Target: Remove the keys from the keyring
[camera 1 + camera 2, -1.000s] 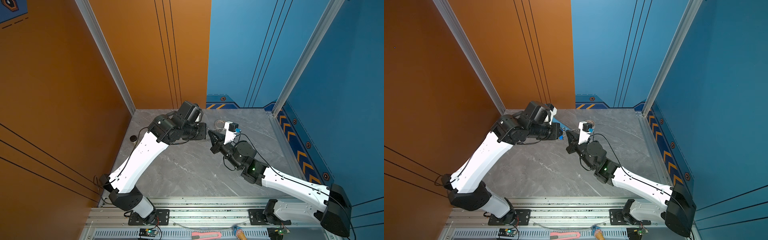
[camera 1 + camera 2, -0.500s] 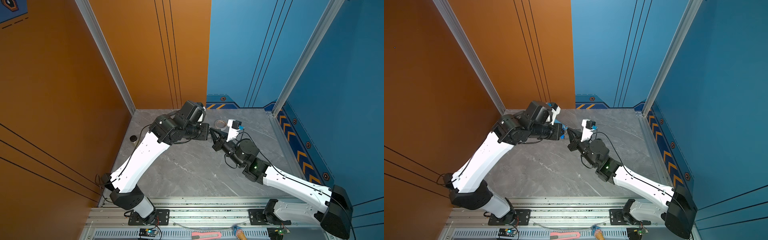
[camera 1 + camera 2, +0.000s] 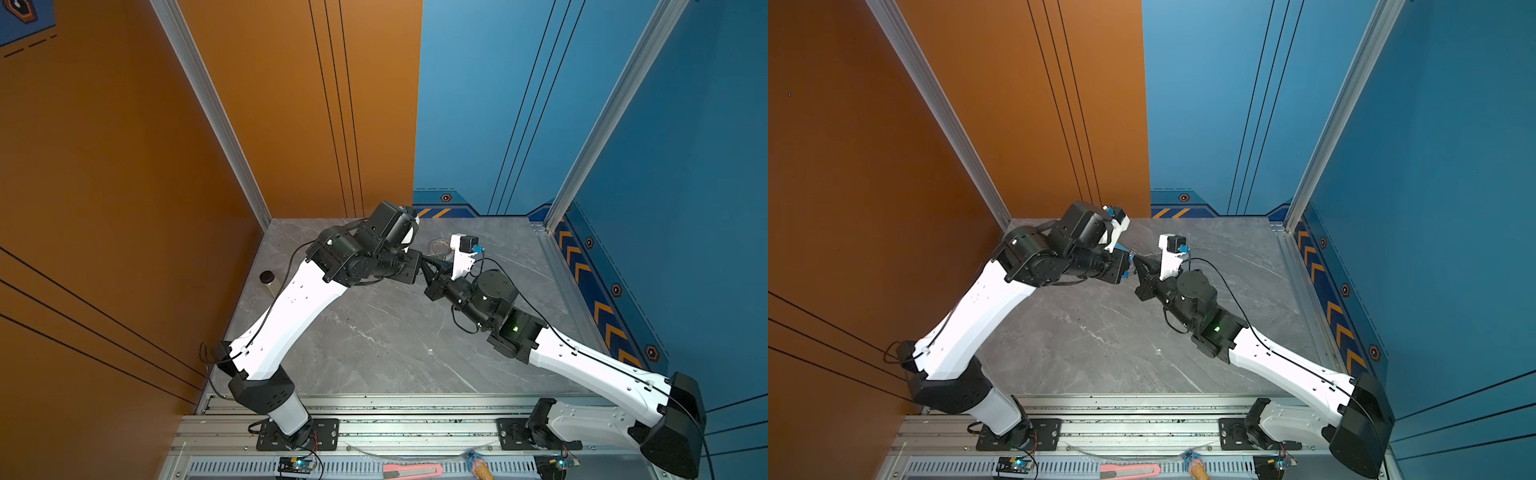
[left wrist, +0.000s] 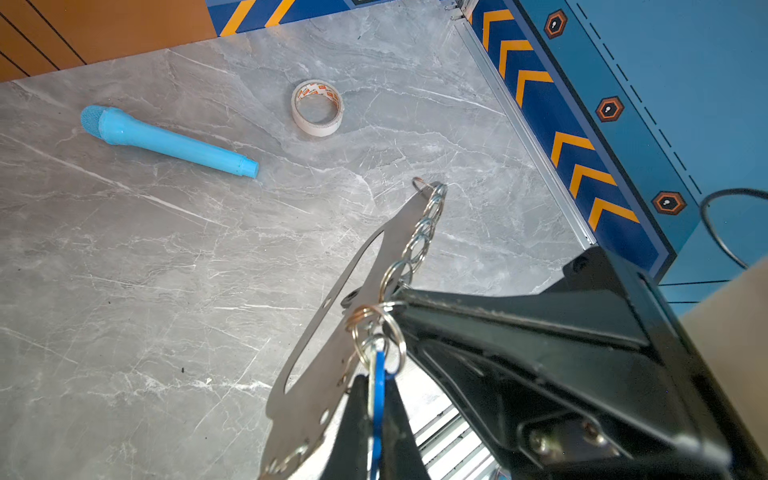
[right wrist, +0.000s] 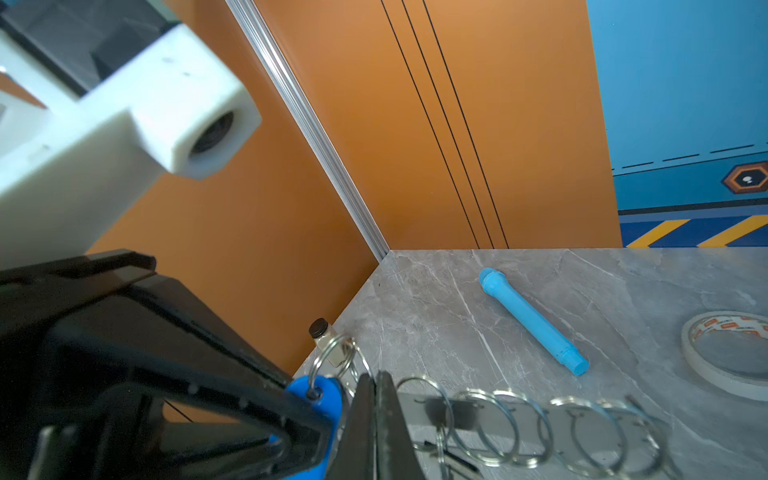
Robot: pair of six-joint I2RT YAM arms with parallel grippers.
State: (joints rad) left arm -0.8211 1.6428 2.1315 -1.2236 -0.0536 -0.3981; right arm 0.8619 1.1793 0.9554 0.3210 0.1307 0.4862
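While left pincer pinches keys, right pincer seemingly clamps keyring near tape roll.

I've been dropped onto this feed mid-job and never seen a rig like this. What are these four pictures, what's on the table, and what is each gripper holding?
The machine is two white-and-black robot arms, left arm and right arm, mounted at the near edge of a grey table. Both top views look down on the whole scene. The other two pictures come from a camera on each wrist, looking along its gripper. The left gripper is shut on the keys, pinching their blue tag. The right gripper is shut on the keyring, a flat metal plate with wire rings along one edge, held above the table. Lying loose are a blue tube, a tape roll and a small dark-capped bottle by the orange wall.
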